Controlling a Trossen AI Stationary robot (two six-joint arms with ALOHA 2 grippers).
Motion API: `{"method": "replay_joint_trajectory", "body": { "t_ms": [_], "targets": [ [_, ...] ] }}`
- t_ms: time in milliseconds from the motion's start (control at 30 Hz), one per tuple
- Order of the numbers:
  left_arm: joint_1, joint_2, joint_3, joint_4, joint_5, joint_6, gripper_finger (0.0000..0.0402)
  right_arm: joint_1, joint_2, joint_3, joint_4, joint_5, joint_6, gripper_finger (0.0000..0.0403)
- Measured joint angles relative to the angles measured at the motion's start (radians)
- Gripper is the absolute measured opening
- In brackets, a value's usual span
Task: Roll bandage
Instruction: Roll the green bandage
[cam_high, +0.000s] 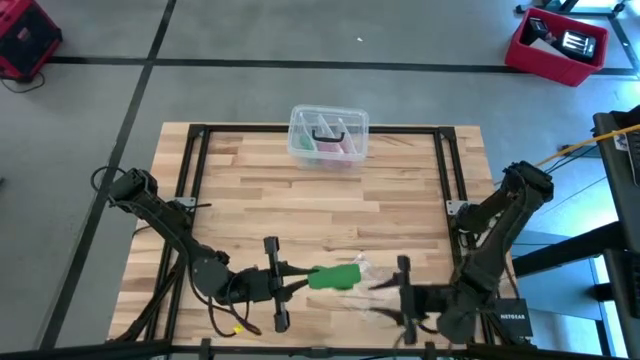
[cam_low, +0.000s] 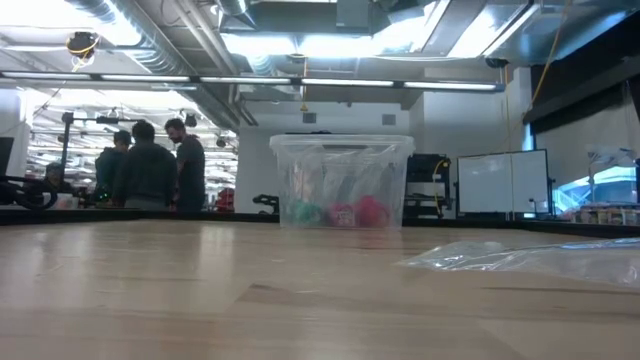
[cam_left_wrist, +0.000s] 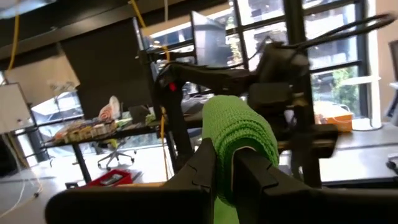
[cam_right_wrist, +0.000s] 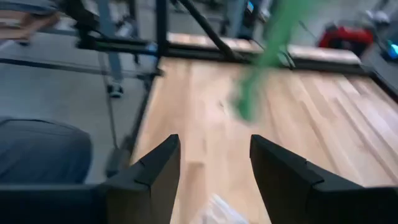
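- High view: the green bandage (cam_high: 334, 277) is seen at the table's (cam_high: 320, 200) near edge, between both grippers, its end pinched by the left gripper (cam_high: 296, 279). The right gripper (cam_high: 385, 290) is held apart, spread and empty; "NETGEAR" is read beside it.
- Left wrist view: the bandage (cam_left_wrist: 239, 140) is clamped between the fingers (cam_left_wrist: 202, 171).
- Right wrist view: the bandage (cam_right_wrist: 264, 59) is seen ahead of the spread fingers (cam_right_wrist: 283, 168), untouched.

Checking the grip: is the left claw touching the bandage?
Touching. The left wrist view shows the left claw shut on the green bandage.
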Motion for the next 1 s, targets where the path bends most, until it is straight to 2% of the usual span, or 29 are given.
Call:
{"method": "replay_joint_trajectory", "body": {
  "t_ms": [67, 233, 333, 433, 533, 600, 667, 800, 1000],
  "targets": [
    [0.012, 0.000, 0.000, -0.001, -0.003, -0.030, 0.0021, 0.018, 0.025, 0.000, 0.099, 0.003, -0.084, 0.0195],
    [0.051, 0.000, 0.000, -0.005, -0.004, -0.112, 0.0021, -0.009, 0.147, 0.000, 0.399, 0.026, -0.429, 0.0195],
    [0.065, 0.000, 0.000, -0.013, -0.004, -0.148, 0.0021, -0.055, 0.214, 0.000, 0.533, 0.085, -0.605, 0.0195],
    [0.069, 0.000, 0.000, -0.013, -0.004, -0.154, 0.0021, -0.106, 0.251, 0.000, 0.574, 0.167, -0.736, 0.0195],
    [0.068, 0.000, 0.000, -0.013, -0.004, -0.154, 0.0021, -0.157, 0.261, 0.000, 0.554, 0.253, -0.777, 0.0195],
    [0.068, 0.000, 0.000, -0.013, -0.004, -0.154, 0.0021, -0.188, 0.261, 0.000, 0.534, 0.274, -0.778, 0.0195],
    [0.066, 0.000, 0.000, -0.023, -0.004, -0.156, 0.0021, -0.211, 0.261, 0.000, 0.525, 0.276, -0.787, 0.0195],
    [0.067, 0.000, 0.000, -0.031, -0.004, -0.161, 0.0021, -0.243, 0.261, 0.000, 0.495, 0.191, -0.790, 0.0195],
    [0.066, 0.000, 0.000, -0.030, -0.003, -0.166, 0.0021, -0.264, 0.261, 0.000, 0.460, 0.269, -0.750, 0.0195]
  ]
}}
